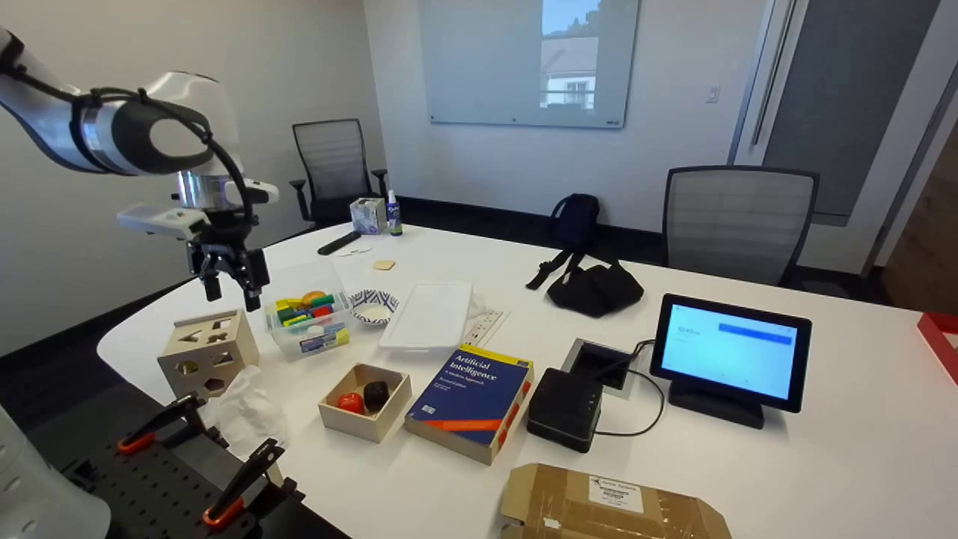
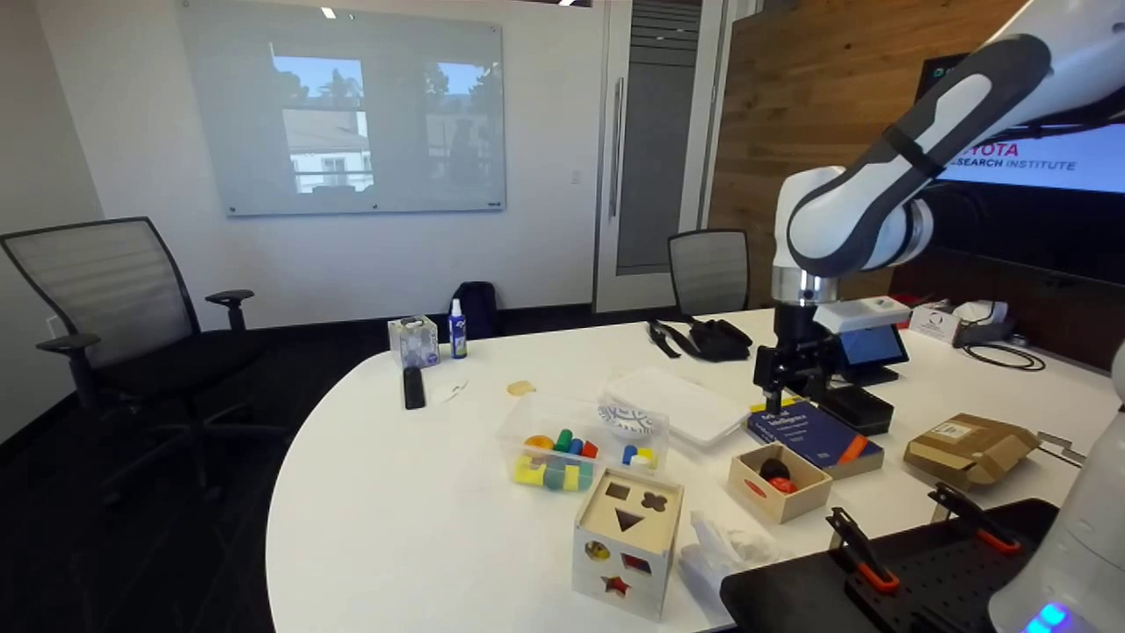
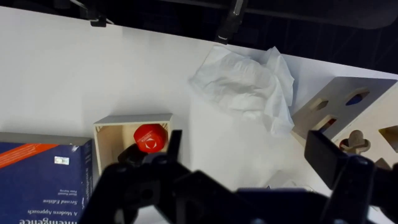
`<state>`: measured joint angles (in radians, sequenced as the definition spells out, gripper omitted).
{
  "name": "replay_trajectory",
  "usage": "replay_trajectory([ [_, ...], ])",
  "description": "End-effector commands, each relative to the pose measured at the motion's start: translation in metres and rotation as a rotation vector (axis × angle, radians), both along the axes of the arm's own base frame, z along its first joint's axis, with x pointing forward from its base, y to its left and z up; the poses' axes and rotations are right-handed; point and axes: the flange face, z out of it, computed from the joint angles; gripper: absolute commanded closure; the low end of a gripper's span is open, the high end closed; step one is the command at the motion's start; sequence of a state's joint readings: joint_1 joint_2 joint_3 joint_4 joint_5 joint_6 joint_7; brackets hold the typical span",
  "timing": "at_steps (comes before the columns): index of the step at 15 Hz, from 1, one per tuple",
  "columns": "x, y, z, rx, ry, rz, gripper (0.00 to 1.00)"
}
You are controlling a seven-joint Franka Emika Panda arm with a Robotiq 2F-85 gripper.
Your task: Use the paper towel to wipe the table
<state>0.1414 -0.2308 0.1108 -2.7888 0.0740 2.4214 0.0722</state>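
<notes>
Here, beside a shape box (image 3: pixel 351 113) on the worktop (image 3: pixel 140 68), lies a crumpled paper towel (image 3: pixel 245 82), probably light, soft and tearable, best pinched by a raised fold; the tool (image 1: pixel 233 295) hangs empty, jaws apart.

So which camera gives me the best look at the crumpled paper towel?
The wrist view: it looks down on the paper towel, showing it large and whole, with the folds clear. Both exterior views show it smaller and at a slant beside the wooden shape box; in an exterior view, a clamp partly overlaps its edge.
</notes>
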Motion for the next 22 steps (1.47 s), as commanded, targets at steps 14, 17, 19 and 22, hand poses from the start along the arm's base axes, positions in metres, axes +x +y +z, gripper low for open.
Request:
replay_trajectory([
  [14, -0.001, 0.043, -0.173, 0.109, 0.122, -0.053, 0.00],
  [17, 0.007, 0.041, -0.193, 0.101, 0.117, -0.054, 0.00],
  [19, 0.011, 0.040, -0.207, 0.097, 0.122, -0.051, 0.00],
  [22, 0.017, 0.045, -0.227, 0.105, 0.117, -0.043, 0.00],
])
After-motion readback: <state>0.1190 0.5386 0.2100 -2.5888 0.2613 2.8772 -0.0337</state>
